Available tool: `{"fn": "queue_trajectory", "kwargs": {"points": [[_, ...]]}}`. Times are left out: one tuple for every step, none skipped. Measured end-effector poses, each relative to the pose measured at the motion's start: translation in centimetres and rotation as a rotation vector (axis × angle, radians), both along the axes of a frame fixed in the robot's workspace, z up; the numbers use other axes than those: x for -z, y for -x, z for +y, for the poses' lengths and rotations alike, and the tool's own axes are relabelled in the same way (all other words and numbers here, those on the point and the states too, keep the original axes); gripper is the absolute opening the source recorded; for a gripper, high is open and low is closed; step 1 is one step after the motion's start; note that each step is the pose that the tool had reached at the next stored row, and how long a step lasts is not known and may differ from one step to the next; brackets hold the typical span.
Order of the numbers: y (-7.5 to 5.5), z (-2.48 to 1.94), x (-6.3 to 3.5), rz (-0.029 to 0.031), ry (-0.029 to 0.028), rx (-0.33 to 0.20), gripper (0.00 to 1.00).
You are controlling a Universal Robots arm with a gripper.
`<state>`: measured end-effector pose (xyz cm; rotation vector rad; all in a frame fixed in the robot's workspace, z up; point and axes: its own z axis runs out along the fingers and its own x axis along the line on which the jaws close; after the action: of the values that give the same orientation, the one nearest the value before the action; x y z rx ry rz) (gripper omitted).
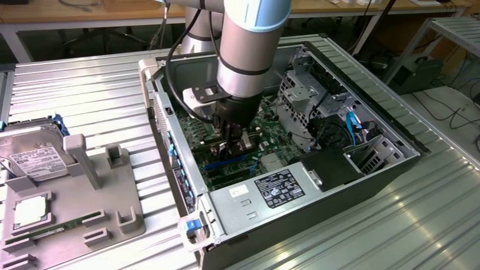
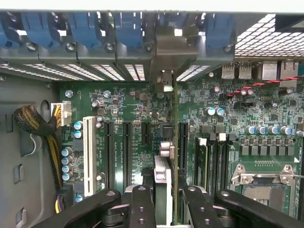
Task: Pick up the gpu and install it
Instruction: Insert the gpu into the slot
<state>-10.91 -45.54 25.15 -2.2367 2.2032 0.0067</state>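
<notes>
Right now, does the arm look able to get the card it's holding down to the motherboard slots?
Probably yes. The end effector holds the card edge-on right over the long black slots. The case is open on that side, and nothing seems to lie between card and slots.

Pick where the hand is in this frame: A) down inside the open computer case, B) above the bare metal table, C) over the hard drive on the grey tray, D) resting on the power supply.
A: the hand is down inside the computer case, just over the motherboard, closed on the graphics card held edge-on.
</notes>
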Motion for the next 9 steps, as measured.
{"fn": "queue_trajectory", "kwargs": {"points": [[0.01, 0.00, 0.03, 0.0003, 0.0002, 0.000, 0.28], [0.01, 0.00, 0.03, 0.0004, 0.0003, 0.000, 0.28], [0.01, 0.00, 0.04, 0.0004, 0.0003, 0.000, 0.28], [0.01, 0.00, 0.05, 0.0002, 0.0000, 0.000, 0.28], [0.01, 0.00, 0.05, 0.0002, 0.0000, 0.000, 0.28], [0.01, 0.00, 0.05, 0.0002, 0.0000, 0.000, 0.28], [0.00, 0.00, 0.06, 0.0002, 0.0000, 0.000, 0.28], [0.01, 0.00, 0.11, 0.0001, -0.0002, 0.000, 0.28], [0.00, 0.00, 0.19, 0.0000, -0.0003, 0.000, 0.28]]}}
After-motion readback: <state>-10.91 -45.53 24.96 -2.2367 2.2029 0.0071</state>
